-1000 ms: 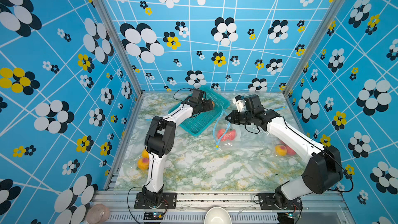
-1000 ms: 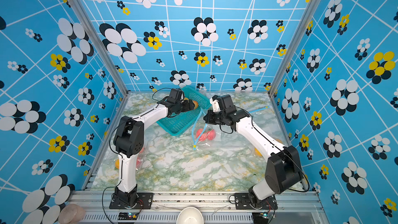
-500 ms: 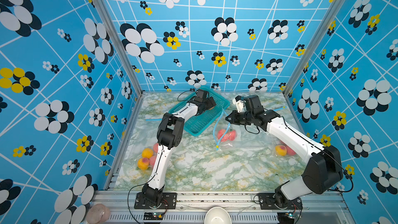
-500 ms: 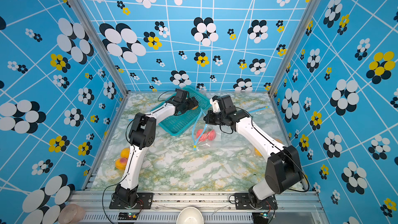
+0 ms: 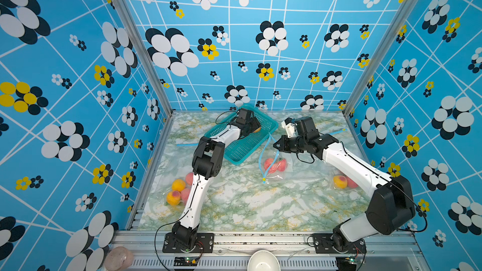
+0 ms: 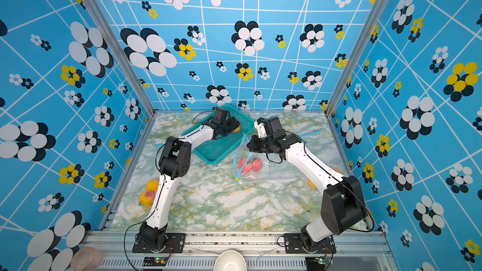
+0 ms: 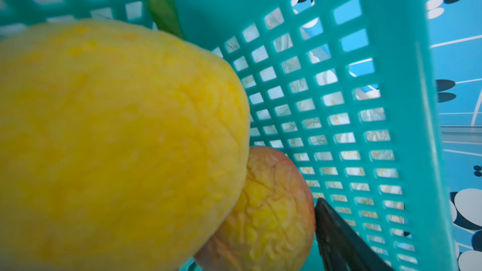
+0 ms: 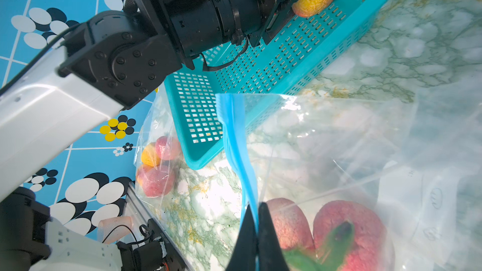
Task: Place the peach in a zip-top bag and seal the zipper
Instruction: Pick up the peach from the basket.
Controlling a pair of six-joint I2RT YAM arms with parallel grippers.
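The green-and-white marbled tabletop [image 5: 242,204] is flat and glossy, boxed in by blue flowered walls [image 5: 78,74] on the left, right and far sides. Its widest bare stretch lies near, between my two arm bases.

Far and left of centre sits the teal plastic lattice basket [image 5: 241,149]. It is rectangular and stiff with upright slotted sides, and its far corner is close to the back wall.

Just right of it, mid-table, slumps the clear plastic zip-top bag [image 5: 276,177], crinkled and shiny, with two red fuzzy peaches [image 5: 275,165] inside. Its blue zipper strip [image 5: 263,152] rises as a limp ribbon to my right gripper [image 5: 277,145]. The top views are too small to show the hold. My right wrist view does show it: the two black fingers [image 8: 271,233] are pressed together on the strip [image 8: 234,136].

My left gripper [image 5: 254,126] reaches into the basket's far end, where the wrinkled orange-yellow peach [image 5: 257,128] meant for the bag sits. In my left wrist view one tapered black finger [image 7: 339,241] stands just beside its creased skin [image 7: 263,217], with the lattice side [image 7: 326,116] near on the finger's other side, so room there is tight. A larger smooth yellow peach [image 7: 117,139] with a green leaf [image 7: 163,3] fills the rest of that view and hides the other finger. I cannot tell whether these jaws are gripping or standing apart. In both top views the arm covers that yellow fruit.
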